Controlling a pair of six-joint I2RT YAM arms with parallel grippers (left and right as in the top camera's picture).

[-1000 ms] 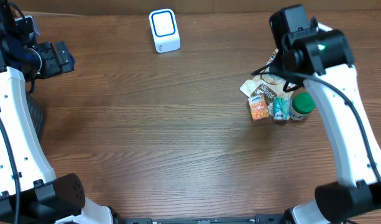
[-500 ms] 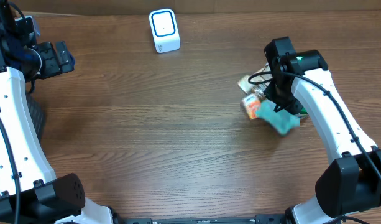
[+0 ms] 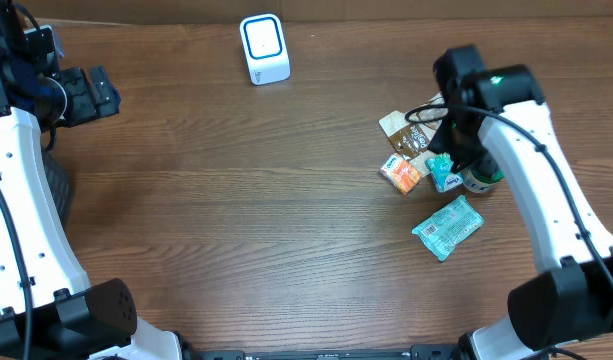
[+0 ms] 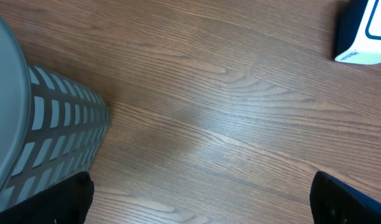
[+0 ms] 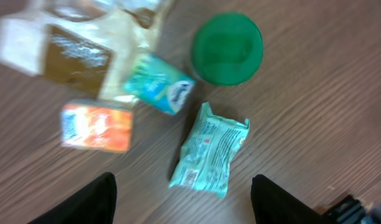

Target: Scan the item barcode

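A teal snack packet (image 3: 447,226) lies flat on the table, apart from the other items, and it also appears as the teal packet (image 5: 210,149) in the right wrist view with a small barcode (image 5: 188,175) facing up. My right gripper (image 5: 187,208) hovers open behind it, holding nothing. In the overhead view the right gripper (image 3: 458,150) hangs over the item cluster. The white scanner (image 3: 264,48) stands at the back of the table. My left gripper (image 4: 202,208) is open and empty at the far left, seen overhead as the left gripper (image 3: 86,95).
The cluster holds a brown packet (image 3: 404,132), an orange box (image 3: 400,174), a small teal box (image 3: 444,172) and a green-lidded bottle (image 3: 483,178). A grey slatted basket (image 4: 47,130) stands by the left gripper. The scanner's corner (image 4: 364,31) shows in the left wrist view.
The right gripper carried the teal packet toward the front, opened and let it go, then drew back over the items. The orange box shifted left. Left arm unmoved.
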